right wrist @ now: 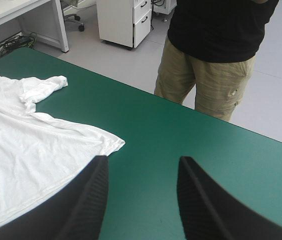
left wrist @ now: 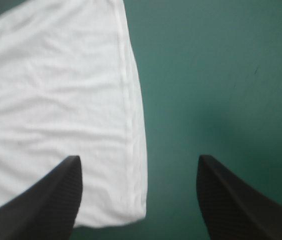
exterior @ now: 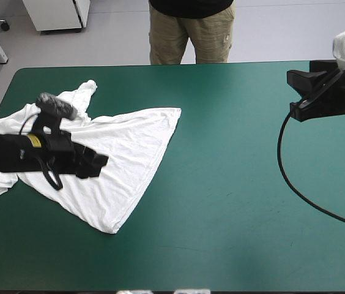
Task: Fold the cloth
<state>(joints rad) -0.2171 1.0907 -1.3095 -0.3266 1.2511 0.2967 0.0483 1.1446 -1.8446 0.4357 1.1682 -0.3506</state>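
Surface: the teal-green cover (exterior: 233, 184) lies flat, and its right half is bare. Only small marks show on it.

Task item: the T-shirt (exterior: 129, 153) is on the left half of the table, spread loosely and only partly flat. One corner points toward the near edge and another reaches toward the table's middle. A bunched sleeve lies toward the far left corner. The cloth's left part runs under the left arm toward the left edge.

Left gripper (exterior: 99, 162): positioned over the shirt's middle. In its wrist view the gripper (left wrist: 139, 159) has its black fingers wide apart and nothing between them is gripped. The shirt's hemmed edge (left wrist: 128, 100) runs between the fingers, with one finger over white cloth and the other over bare cover (left wrist: 221, 75).

Right gripper (exterior: 293, 95): at the far right of the table, well apart from the shirt. Its wrist view shows the gripper (right wrist: 143, 160) with fingers parted and empty. Bare cover (right wrist: 181, 130) lies ahead, and the shirt (right wrist: 26, 150) is off to one side.

Obstructions: the left arm hides part of the shirt in the high view.
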